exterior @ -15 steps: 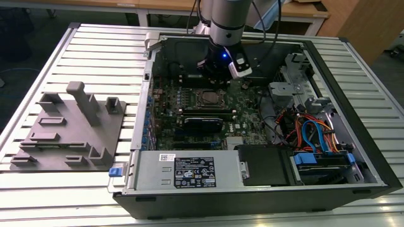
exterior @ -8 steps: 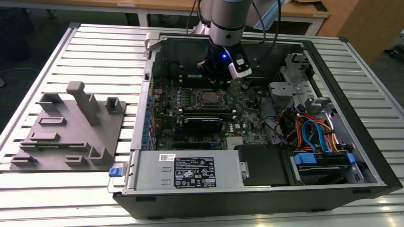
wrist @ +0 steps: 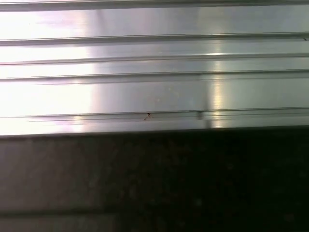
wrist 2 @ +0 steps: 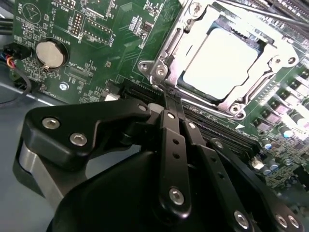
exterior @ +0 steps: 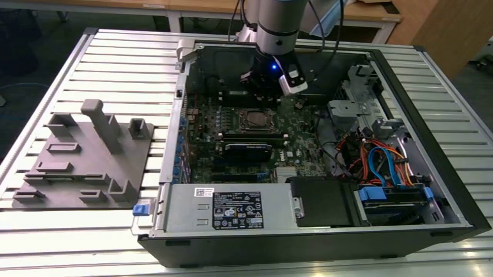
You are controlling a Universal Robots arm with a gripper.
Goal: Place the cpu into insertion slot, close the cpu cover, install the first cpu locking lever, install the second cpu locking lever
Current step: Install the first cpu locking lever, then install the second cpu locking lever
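Cpu (wrist 2: 219, 65) already sat in the insertion slot (wrist 2: 193, 84) under the closed cpu cover (wrist 2: 170, 48), just beyond the gripper (wrist 2: 173, 107), whose fingers were pressed together, empty.

Ribbed metal surface (wrist: 154, 72) — perhaps tabletop.

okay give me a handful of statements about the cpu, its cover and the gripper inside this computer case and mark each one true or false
1. The cpu sits in the insertion slot. True.
2. The cpu cover stands raised, away from the chip. False: it lies flat around the chip, which shows through its window.
3. The gripper holds the cpu. False: its fingers are together, with nothing between them.
4. A round coin battery sits on the green motherboard. True.
5. The grey fixture block lies inside the computer case. False: it rests on the slatted table, outside the case.
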